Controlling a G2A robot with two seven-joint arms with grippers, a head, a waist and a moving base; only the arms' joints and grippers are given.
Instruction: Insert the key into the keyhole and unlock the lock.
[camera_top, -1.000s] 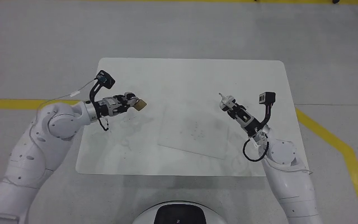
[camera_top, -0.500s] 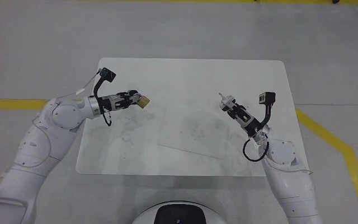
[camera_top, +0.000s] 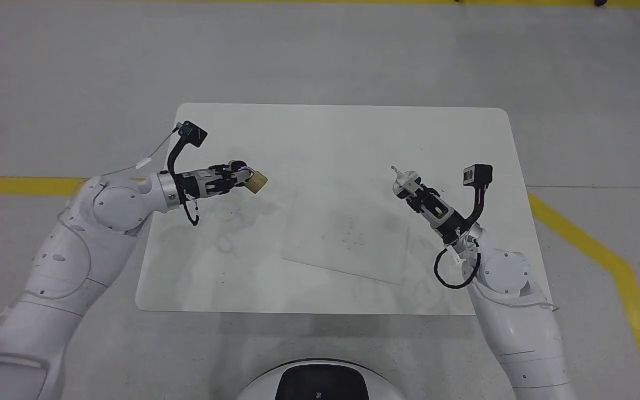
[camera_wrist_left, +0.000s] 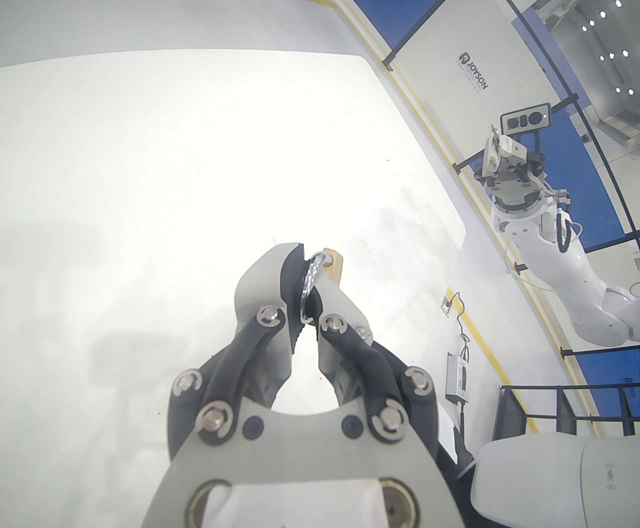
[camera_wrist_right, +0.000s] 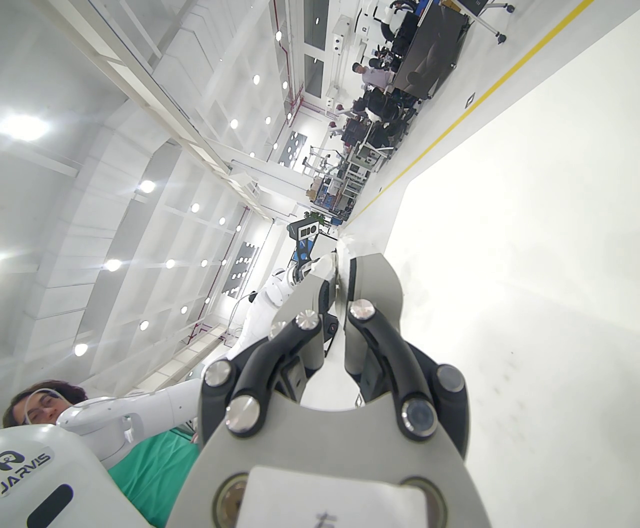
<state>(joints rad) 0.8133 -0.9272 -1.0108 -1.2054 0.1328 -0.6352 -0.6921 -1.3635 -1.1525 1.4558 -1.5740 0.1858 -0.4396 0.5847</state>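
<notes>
While the lock and the key are well apart, the step in hand looks to be bringing the two together above the counter (camera_top: 340, 130).

On the left, the left end effector (camera_top: 238, 177) hangs over the counter's left part, clenched on the lock (camera_top: 256, 182). In its wrist view the fingers (camera_wrist_left: 265, 280) pinch the silver shackle (camera_wrist_left: 311, 270). The brass body sticks out past the fingertips and points right, toward the other arm. The keyhole cannot be made out.

Between the arms a clear sheet (camera_top: 345, 235) lies flat on the counter.

On the right, the right end effector (camera_top: 408, 187) is held over the counter's right part, grasping the key (camera_top: 396, 171). The key's thin tip pokes out toward the far left.

To do this step well, the key's shaft should be lined up with the long axis of the lock body before the gap is closed, since a skewed entry would likely jam at the mouth. Because the lock is gripped by its shackle alone, the body may swivel under a push. A slow, light approach seems wise, with the left arm kept steady. Once the key is fully seated, the right wrist would turn it while the left arm resists the twist.
</notes>
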